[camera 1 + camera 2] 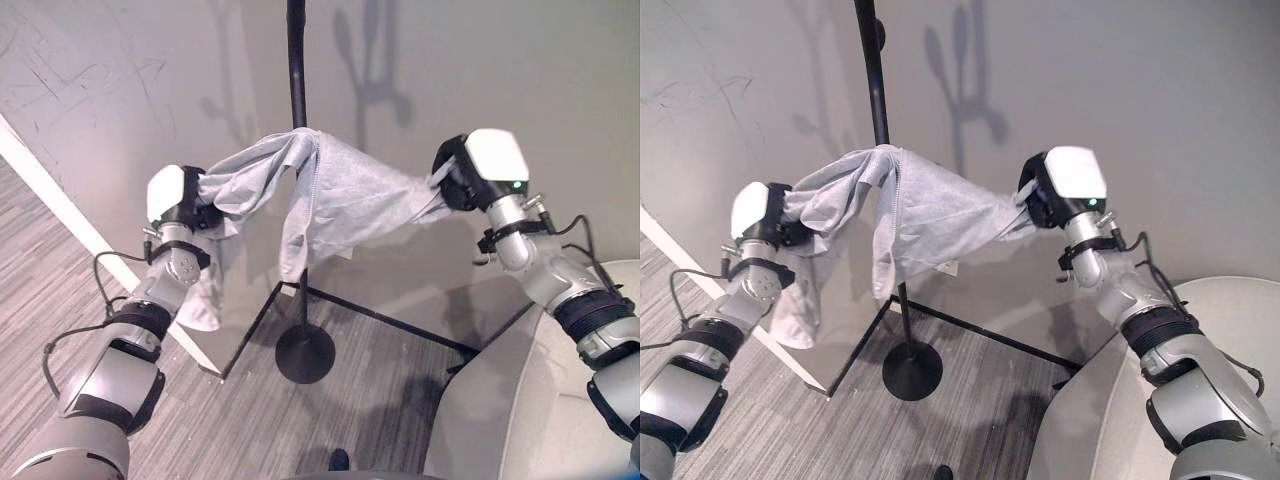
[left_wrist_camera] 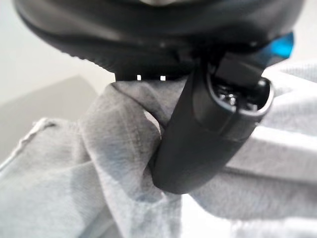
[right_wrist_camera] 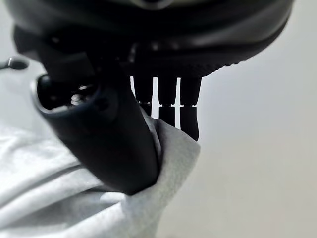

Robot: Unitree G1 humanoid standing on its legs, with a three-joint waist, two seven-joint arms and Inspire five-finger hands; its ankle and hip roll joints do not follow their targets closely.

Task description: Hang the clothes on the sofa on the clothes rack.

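A light grey garment (image 1: 335, 195) is stretched between my two hands and draped against the black pole of the clothes rack (image 1: 297, 70). My left hand (image 1: 185, 205) grips one end of the cloth (image 2: 114, 144), thumb pinching it. At the other end, my right hand (image 1: 462, 172) pinches the cloth (image 3: 168, 163) between thumb and fingers. The garment's middle (image 1: 905, 200) sags over the pole, with a fold hanging down in front of it. Another part (image 1: 798, 300) dangles below my left hand.
The rack's round black base (image 1: 304, 353) stands on the grey carpet near a wall corner. A black floor strip (image 1: 390, 322) runs along the wall. The pale sofa (image 1: 520, 400) is at the lower right. A white baseboard (image 1: 60, 205) runs along the left.
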